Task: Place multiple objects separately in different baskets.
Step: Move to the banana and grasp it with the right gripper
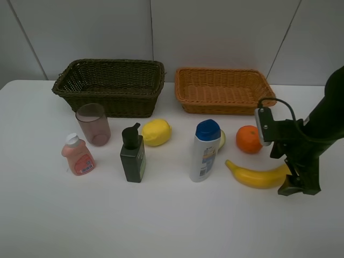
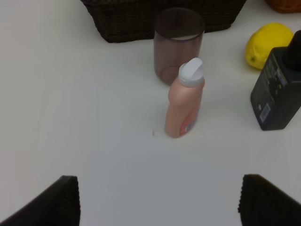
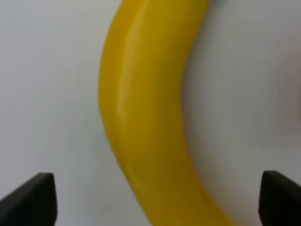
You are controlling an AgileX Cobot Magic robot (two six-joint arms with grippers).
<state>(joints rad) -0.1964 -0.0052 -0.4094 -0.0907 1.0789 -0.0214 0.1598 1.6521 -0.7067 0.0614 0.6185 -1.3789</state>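
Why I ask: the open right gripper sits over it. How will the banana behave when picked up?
The banana looks smooth and glossy, so it may slip in the right gripper. Its curved shape probably lets it pivot if gripped near one end. Unblemished, so likely firm.

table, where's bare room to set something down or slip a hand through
The wide front strip of table nearer than the pink bottle, pump bottle and banana is bare. Crowded: the row from cup to orange.
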